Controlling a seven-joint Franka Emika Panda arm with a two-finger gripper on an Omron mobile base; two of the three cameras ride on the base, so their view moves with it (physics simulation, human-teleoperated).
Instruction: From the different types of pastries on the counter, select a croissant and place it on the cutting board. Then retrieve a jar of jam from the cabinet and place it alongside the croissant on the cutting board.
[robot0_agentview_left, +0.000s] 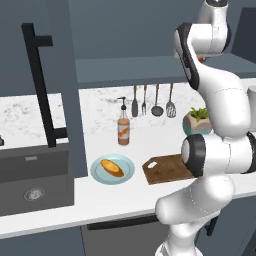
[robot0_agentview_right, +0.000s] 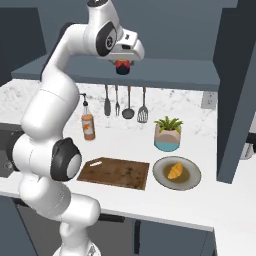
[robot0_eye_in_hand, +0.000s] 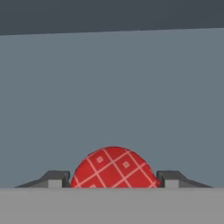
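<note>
the claw (robot0_agentview_right: 123, 66) is gripping the jam jar (robot0_agentview_right: 123, 67) up by the cabinet (robot0_agentview_right: 150, 30), so the jam step is underway while the board (robot0_agentview_right: 115, 173) is lying bare on the worktop (robot0_agentview_right: 200, 200), and next it likely needs lowering onto that board.

Between my jaws sits the jar of jam (robot0_eye_in_hand: 113, 168), high above the bench (robot0_agentview_right: 200, 145). Below, the cutting board (robot0_agentview_right: 116, 173) lies between 2 plated pastries (robot0_agentview_right: 175, 170).
</note>
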